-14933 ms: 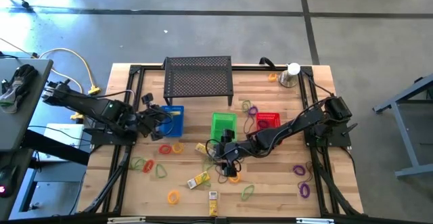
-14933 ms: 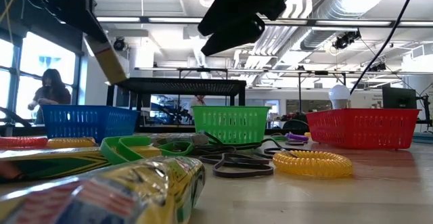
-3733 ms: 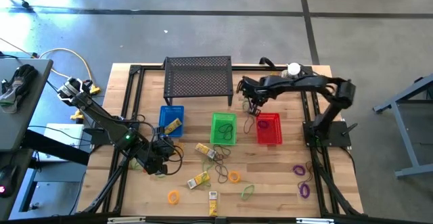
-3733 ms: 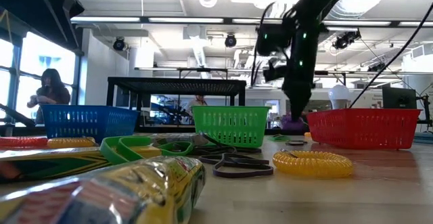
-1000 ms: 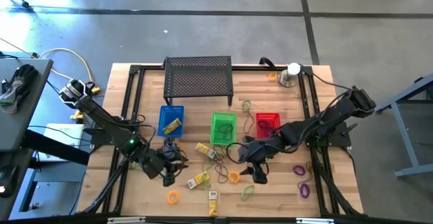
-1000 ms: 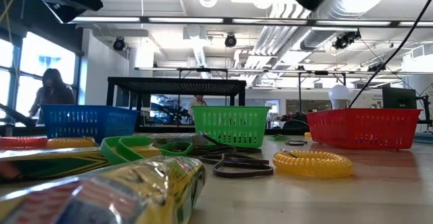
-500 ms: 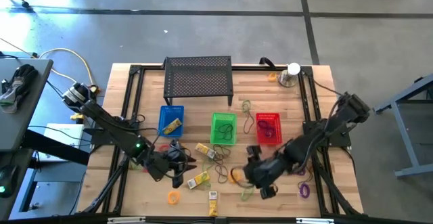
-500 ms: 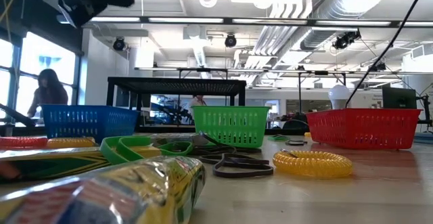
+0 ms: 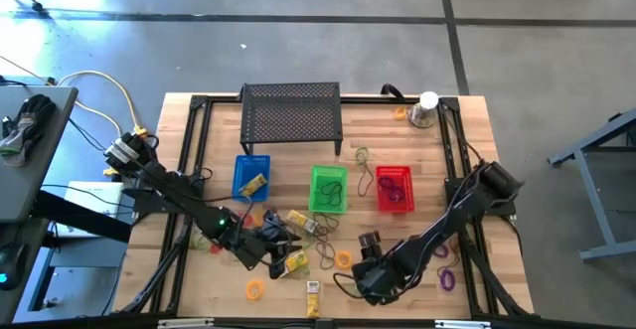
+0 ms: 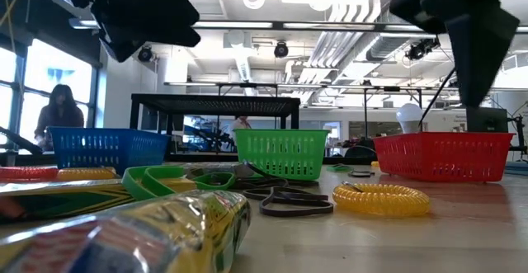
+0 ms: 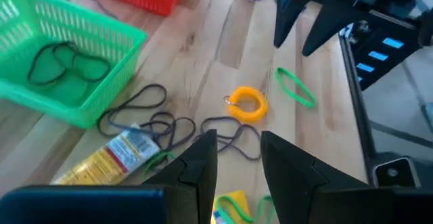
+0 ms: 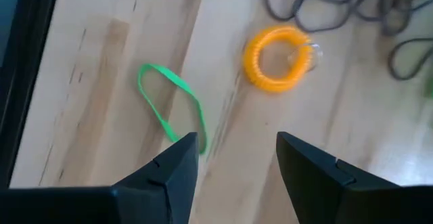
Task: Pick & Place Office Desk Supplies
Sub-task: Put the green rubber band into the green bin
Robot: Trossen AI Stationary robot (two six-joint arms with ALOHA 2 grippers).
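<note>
The room is big, with a gray floor, white pipes on the ceiling, and a person (image 10: 58,112) far at the back. In the middle stands a wooden tabletop (image 9: 417,170) with a black frame.

Three plastic baskets sit in a row on it: a blue basket (image 9: 250,178), a green basket (image 9: 328,188) and a red basket (image 9: 395,189). Thin dark loops (image 11: 62,59) lie inside the green basket. A black mesh shelf (image 9: 291,115) stands behind the baskets. A silver cup with a white ball (image 9: 426,108) is in the far corner.

The small desk things lie loose on the near part of the tabletop. An orange coiled ring (image 12: 279,58) lies beside a thin green loop (image 12: 169,102). A bunch of dark loops (image 11: 152,119) lies near a yellow packet (image 9: 295,263). Purple loops (image 9: 446,275) sit at the right edge.

The left end effector (image 11: 235,153) hangs over the dark loops and the yellow packet. Its two fingers stand a little apart and nothing is between them.

The right end effector (image 12: 233,158) hangs over the bare wood, near the green loop and the orange ring. Its fingers are spread apart and hold nothing.
</note>
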